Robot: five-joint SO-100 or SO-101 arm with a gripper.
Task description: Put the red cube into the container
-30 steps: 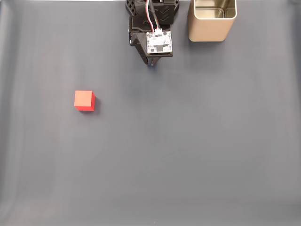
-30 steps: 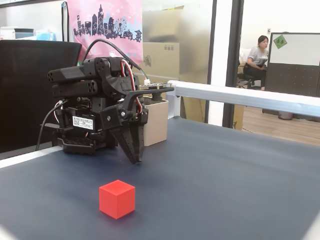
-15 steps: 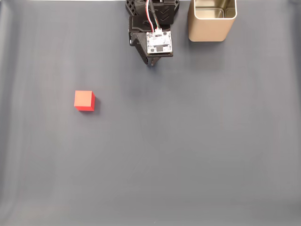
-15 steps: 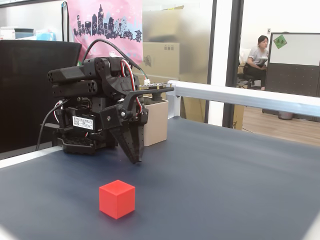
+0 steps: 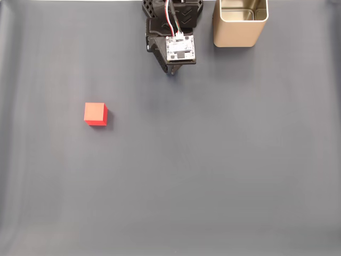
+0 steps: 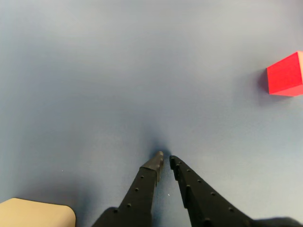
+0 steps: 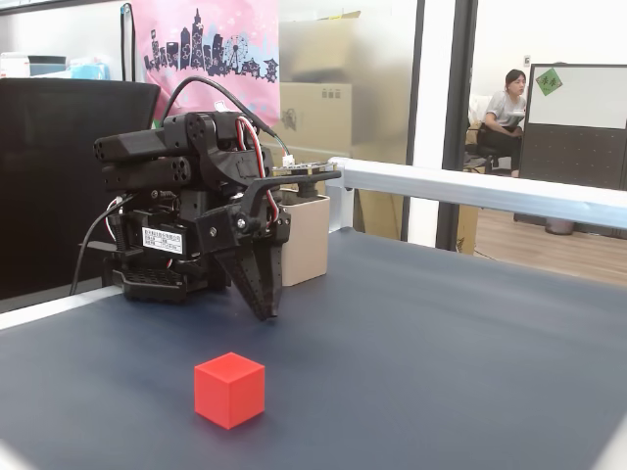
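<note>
I see the black two-finger end effector [image 6: 164, 161] clenched on nothing, tips just above the dark grey table [image 5: 224, 160]. The small bright-red cube [image 5: 96, 114] sits well apart from the beige-gold metal tin [image 5: 240, 26].

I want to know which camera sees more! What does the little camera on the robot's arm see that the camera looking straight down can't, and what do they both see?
The wrist view alone shows the two tips of the claw close up, nearly touching. The looking-down fixed view alone shows the container's open mouth, the arm's circuit board and the whole dark mat. Both show the red cube sitting alone on the mat.
</note>
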